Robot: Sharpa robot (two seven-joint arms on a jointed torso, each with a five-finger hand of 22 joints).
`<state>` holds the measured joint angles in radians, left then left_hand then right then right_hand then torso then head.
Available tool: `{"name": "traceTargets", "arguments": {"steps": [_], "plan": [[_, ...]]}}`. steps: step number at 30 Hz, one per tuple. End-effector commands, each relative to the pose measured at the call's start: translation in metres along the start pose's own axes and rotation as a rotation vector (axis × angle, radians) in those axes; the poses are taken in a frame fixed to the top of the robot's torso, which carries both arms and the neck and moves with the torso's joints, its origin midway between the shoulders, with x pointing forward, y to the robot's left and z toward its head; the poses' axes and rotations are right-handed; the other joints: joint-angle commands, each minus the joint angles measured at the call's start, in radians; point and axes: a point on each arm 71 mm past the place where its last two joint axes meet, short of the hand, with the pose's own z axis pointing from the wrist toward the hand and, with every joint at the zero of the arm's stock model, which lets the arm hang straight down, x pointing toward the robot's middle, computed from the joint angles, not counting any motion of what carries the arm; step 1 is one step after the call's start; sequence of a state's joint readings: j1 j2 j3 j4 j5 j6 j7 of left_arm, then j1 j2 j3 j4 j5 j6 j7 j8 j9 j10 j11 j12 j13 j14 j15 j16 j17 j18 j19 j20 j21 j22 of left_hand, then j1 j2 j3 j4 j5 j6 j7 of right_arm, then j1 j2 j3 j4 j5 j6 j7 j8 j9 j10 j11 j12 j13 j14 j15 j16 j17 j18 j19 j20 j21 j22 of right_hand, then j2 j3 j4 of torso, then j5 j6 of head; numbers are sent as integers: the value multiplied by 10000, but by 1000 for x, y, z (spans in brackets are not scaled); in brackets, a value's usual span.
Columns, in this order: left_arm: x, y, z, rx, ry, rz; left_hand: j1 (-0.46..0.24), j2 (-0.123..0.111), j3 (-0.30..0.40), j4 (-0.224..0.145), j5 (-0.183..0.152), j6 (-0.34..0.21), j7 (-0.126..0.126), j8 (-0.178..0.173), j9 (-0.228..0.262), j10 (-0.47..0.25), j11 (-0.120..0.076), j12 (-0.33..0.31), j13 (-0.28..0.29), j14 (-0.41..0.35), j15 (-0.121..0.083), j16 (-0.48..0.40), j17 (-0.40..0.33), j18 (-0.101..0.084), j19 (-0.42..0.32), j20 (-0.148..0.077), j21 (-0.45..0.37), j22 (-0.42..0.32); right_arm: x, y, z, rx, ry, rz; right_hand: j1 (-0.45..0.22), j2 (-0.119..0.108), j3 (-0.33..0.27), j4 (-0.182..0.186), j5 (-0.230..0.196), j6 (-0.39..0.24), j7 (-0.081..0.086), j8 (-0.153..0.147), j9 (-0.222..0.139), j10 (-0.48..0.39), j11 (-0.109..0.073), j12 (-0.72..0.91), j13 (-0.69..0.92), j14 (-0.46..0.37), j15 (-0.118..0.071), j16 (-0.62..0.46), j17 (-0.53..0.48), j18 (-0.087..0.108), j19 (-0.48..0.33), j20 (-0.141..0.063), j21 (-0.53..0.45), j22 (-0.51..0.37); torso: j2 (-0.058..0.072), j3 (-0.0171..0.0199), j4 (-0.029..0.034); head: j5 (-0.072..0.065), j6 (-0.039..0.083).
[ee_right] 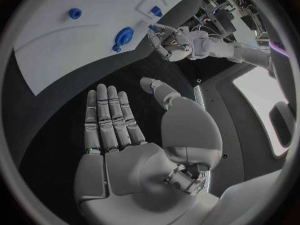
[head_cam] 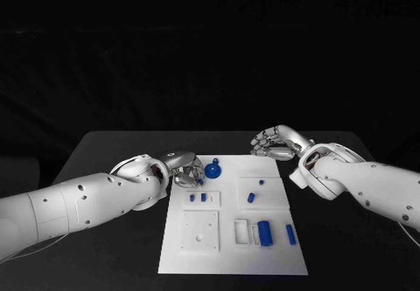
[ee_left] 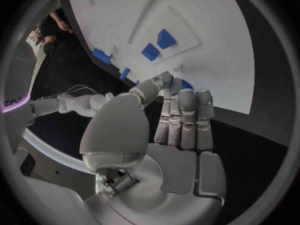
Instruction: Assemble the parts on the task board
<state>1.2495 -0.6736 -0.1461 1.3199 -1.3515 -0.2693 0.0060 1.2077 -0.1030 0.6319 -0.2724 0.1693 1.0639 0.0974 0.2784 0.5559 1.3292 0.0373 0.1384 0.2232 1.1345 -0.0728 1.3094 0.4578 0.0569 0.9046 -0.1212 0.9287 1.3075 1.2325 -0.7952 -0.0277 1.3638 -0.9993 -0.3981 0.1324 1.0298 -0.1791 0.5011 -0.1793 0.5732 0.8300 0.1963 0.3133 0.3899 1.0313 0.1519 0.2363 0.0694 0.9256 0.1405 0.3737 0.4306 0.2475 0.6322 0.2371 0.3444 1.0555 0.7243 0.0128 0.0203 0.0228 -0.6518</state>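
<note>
Several blue parts [head_cam: 263, 231] lie loose on the task board [head_cam: 235, 260], so mostly undone; left hand [head_cam: 186, 174] at 10 o'clock touches one, grip unclear; right hand [head_cam: 275, 143] holds nothing, fingers apart.

The table [head_cam: 122, 142] is a flat matt black, soaking up the light. On it the task board [head_cam: 233, 257] looks like smooth white plastic, matt too, with shallow moulded recesses. The blue parts [head_cam: 264, 232] read as smooth plastic with a slight sheen. Both arms wear glossy white shells. The left hand [head_cam: 184, 171] and the right hand [head_cam: 277, 143] gleam like brushed silver metal, catching bright highlights.
</note>
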Motion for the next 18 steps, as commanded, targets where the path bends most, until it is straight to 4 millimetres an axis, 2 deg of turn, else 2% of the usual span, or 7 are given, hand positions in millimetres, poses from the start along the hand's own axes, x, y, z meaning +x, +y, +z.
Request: {"name": "traceTargets", "arguments": {"steps": [1,18], "plan": [[1,2,0,-120,240,122,-3,55,47,-17,3,74,-25,54,7,86,-16,-56,14,44,-27,67,-8,108,55,-490,30,179,1,1,0,-127,120,-2,43,-11,37,-19,49,-53,-23,63,-15,76,27,-35,-9,92,-3,-38,-11,56,11,84,-54,16,3,12,-9,11,-18],[5,5,2,-203,322,252,6,61,63,-23,-18,78,-26,51,1,96,-16,-71,14,42,-27,60,-13,107,55,-492,32,179,1,1,0,-134,127,-1,42,-7,36,-21,49,-53,-23,65,-17,81,27,-42,-9,93,-3,-39,-12,59,13,88,-58,21,7,31,-25,46,-25]]}}
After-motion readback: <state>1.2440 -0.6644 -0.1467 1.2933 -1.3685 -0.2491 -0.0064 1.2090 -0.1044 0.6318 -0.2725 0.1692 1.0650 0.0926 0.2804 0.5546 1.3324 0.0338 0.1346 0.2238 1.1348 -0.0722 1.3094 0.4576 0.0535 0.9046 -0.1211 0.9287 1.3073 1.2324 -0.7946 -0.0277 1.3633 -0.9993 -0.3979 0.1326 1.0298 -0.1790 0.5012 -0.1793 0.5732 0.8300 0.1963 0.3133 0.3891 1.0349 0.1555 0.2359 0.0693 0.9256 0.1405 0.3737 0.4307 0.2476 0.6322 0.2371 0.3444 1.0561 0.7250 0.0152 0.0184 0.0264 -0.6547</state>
